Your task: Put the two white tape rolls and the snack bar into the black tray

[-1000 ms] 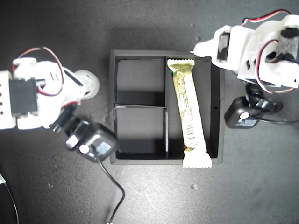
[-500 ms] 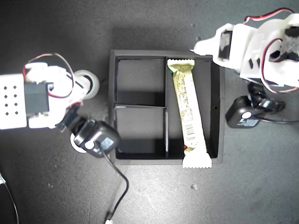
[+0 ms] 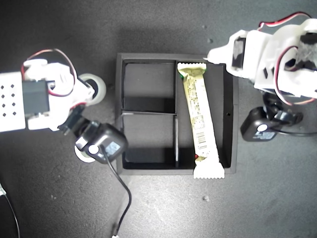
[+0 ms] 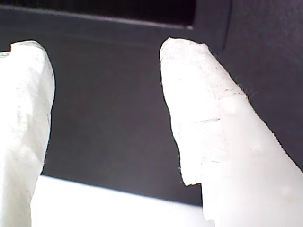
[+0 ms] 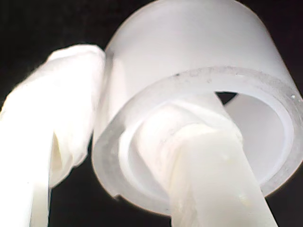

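The black tray (image 3: 231, 115) sits mid-table in the exterior view. The snack bar (image 3: 199, 119) lies in its long compartment, one crimped end over the tray's lower wall. My second gripper (image 5: 124, 92), on the arm at the exterior view's left, is shut on a white tape roll (image 5: 189, 42), one finger inside the hole and one outside. A white tape roll (image 3: 95, 88) shows beside that arm, and a white rim (image 3: 81, 157) peeks from under its camera housing. My first gripper (image 4: 106, 71) is open and empty, facing the tray's outer wall (image 4: 118, 118).
The first arm (image 3: 270, 54) hangs over the tray's upper right corner in the exterior view, its camera housing (image 3: 260, 130) just outside the tray's right wall. A black cable (image 3: 124, 198) trails from the second arm's camera. Both small compartments (image 3: 148, 82) hold nothing.
The second arm has swung and its camera housing has shifted slightly; a white rim now shows beneath it. The first arm's camera housing has drifted a little lower. The snack bar has not moved.
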Robot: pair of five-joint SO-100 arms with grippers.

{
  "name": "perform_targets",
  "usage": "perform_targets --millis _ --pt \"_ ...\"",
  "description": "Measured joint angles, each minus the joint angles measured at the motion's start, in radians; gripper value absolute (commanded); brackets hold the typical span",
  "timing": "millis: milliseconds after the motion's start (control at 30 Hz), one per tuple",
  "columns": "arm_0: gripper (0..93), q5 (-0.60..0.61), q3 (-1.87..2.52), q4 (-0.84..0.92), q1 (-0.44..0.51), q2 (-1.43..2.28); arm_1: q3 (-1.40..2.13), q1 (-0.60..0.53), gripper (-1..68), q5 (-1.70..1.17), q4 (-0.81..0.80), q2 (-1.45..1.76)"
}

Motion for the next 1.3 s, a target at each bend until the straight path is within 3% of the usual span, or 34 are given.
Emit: perform_targets --millis 333,700,1300 --pt "0.1 0.051 -0.158 0.147 -0.008 0.061 0.009 -0.014 14.3 0.000 -0.017 0.000" --pt "0.1 0.147 -0.689 0.357 -0.008 -0.235 0.054 -0.038 14.2 0.000 -0.021 0.000" --pt "0.0 0.192 -1.663 0.678 0.006 -0.943 -0.247 0.167 15.5 0.000 0.055 0.002"
